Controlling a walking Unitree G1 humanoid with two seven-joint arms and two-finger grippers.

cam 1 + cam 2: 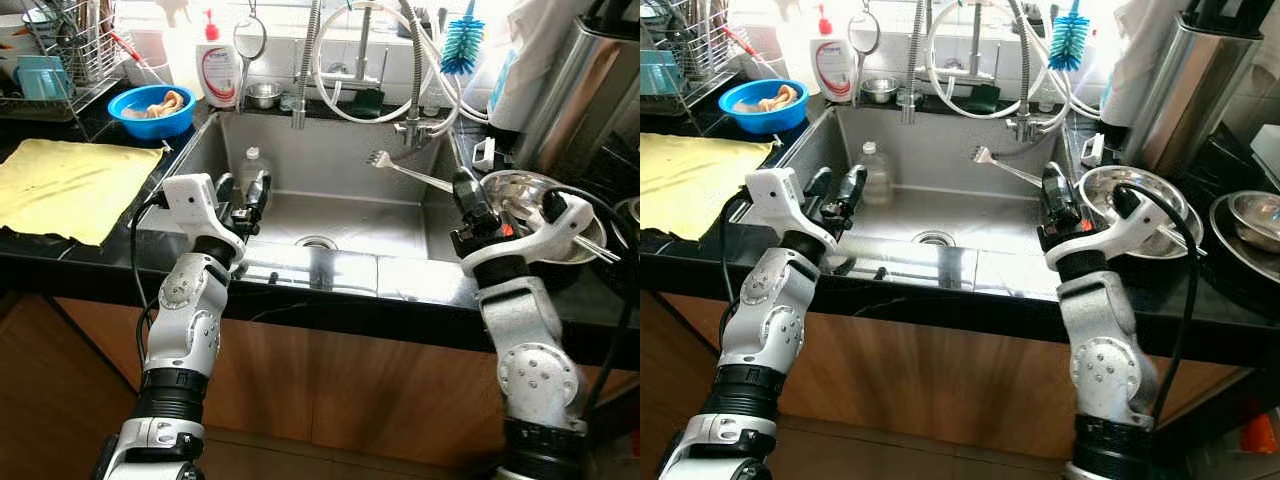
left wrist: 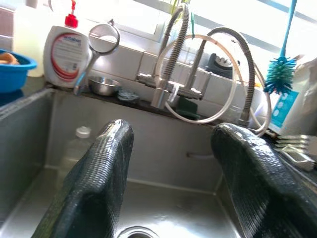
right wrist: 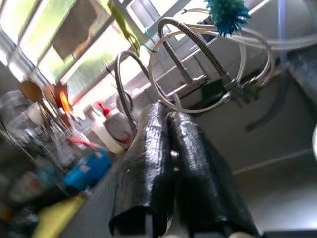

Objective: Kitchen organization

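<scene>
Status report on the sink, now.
Left gripper open over sink. Right gripper shut on a fork, tines over the basin. Clear bottle stands in the basin's left corner.

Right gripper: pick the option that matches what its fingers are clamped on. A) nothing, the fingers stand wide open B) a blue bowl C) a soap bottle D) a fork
D. The right gripper is shut on the handle of a fork, whose tines stick out over the sink; the right wrist view shows the two fingers pressed together.
</scene>
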